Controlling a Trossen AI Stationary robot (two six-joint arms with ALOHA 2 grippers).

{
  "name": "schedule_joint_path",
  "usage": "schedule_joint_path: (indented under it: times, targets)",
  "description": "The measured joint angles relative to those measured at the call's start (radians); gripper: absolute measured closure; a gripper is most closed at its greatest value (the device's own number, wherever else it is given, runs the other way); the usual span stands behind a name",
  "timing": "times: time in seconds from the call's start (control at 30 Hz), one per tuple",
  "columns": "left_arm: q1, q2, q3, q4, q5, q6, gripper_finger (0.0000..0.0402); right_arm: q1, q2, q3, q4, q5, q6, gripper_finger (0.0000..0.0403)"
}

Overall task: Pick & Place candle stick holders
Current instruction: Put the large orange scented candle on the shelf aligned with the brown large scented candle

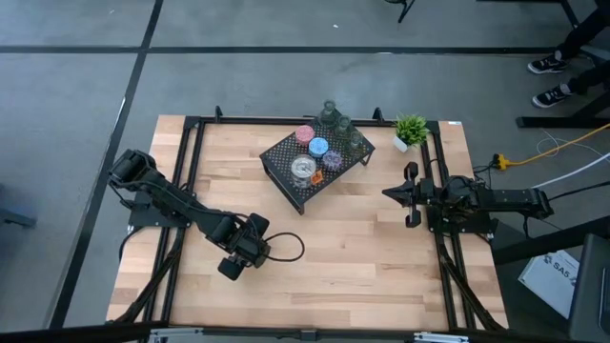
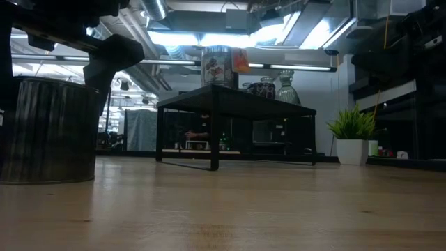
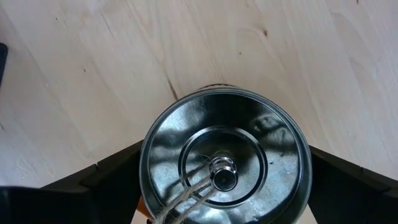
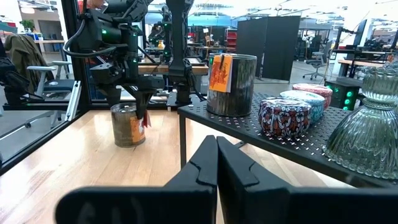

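High view first: my left gripper [image 1: 238, 257] sits down near the front edge of the table [image 1: 362, 267], left of centre, arm stretched low across the wood from the left side. Its fingers [image 3: 115, 168] are clamped on either side of a silver holder [image 3: 224, 162], a shiny round tin standing upright on the table with its open mouth facing straight up at the wrist cam, centre post [image 3: 222, 174] and a bit of twine visible inside. From my right wrist view that same tin has an orange paper tag I can't read.

Rest of the holders are on the black mesh rack [image 1: 286, 157] toward the back edge: another silver tin [image 1: 303, 169], pink cup [image 1: 304, 134], blue cup [image 1: 318, 146], purple cup [image 1: 332, 160], green glass ones [image 1: 330, 116], all upright.

Right gripper [image 1: 393, 193] waits by the right edge, lying level, fingers pressed together on nothing.
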Motion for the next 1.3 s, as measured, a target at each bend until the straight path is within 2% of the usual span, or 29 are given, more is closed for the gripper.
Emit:
schedule_joint_path:
  times: [0.3, 0.6, 0.87, 1.3]
  targets:
    - [0.014, -0.023, 0.040, -0.041, 0.044, -0.005, 0.0042, 0.000, 0.000, 0.000, 0.000, 0.000, 0.000, 0.0402]
    - [0.076, -0.065, 0.165, -0.222, 0.049, -0.009, 0.0042, 0.000, 0.000, 0.000, 0.000, 0.000, 0.000, 0.0402]
    - [0.166, -0.074, 0.307, -0.427, 0.045, 0.000, 0.0043, 0.000, 0.000, 0.000, 0.000, 0.000, 0.000, 0.0402]
    - [0.356, -0.074, 0.425, -0.553, -0.009, 0.055, 0.0043, 0.000, 0.000, 0.000, 0.000, 0.000, 0.000, 0.0402]
